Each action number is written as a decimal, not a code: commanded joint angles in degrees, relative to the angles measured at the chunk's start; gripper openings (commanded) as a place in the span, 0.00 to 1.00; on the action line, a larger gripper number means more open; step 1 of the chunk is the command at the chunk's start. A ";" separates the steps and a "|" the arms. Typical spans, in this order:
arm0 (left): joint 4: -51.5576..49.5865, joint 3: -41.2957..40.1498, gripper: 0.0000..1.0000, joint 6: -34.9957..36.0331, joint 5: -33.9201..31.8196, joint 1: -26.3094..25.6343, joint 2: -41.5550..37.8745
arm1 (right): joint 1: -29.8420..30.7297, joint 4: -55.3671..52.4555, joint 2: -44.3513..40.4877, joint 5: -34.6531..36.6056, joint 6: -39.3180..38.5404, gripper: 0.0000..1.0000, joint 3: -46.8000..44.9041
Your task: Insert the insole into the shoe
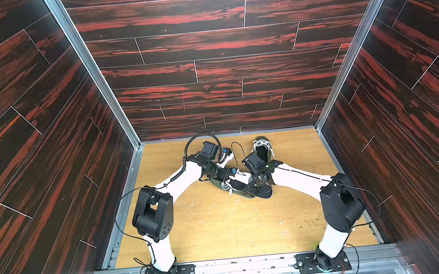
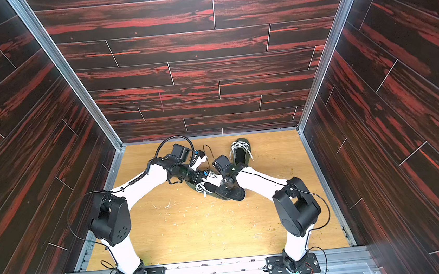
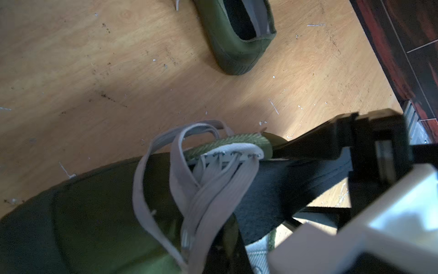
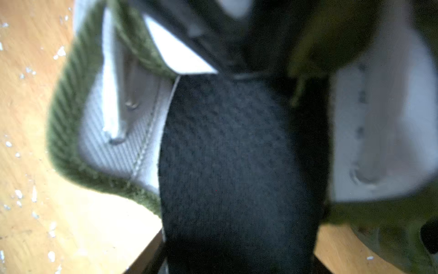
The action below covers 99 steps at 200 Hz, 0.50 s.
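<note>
A green shoe (image 1: pixel 215 182) (image 3: pixel 83 213) lies mid-table in both top views, toe towards the left arm. The black insole (image 1: pixel 264 192) (image 4: pixel 237 154) runs into its opening, and its rear end sticks out over the heel. My left gripper (image 1: pixel 236 172) is shut on the shoe at the tongue and laces (image 3: pixel 201 189). In the left wrist view my right gripper (image 3: pixel 284 182) is open, with one finger above and one below the insole's rear part (image 3: pixel 296 180); floor shows under the insole.
A second green shoe (image 1: pixel 263 150) (image 3: pixel 232 47) with white laces lies behind, near the back wall. Panelled walls enclose the wooden table (image 1: pixel 221 229) on three sides. Both arms meet over the middle shoe.
</note>
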 commanded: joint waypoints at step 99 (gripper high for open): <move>0.89 0.98 0.00 -2.27 -2.94 0.25 3.14 | -3.14 0.18 -8.69 -6.61 6.15 0.73 -2.49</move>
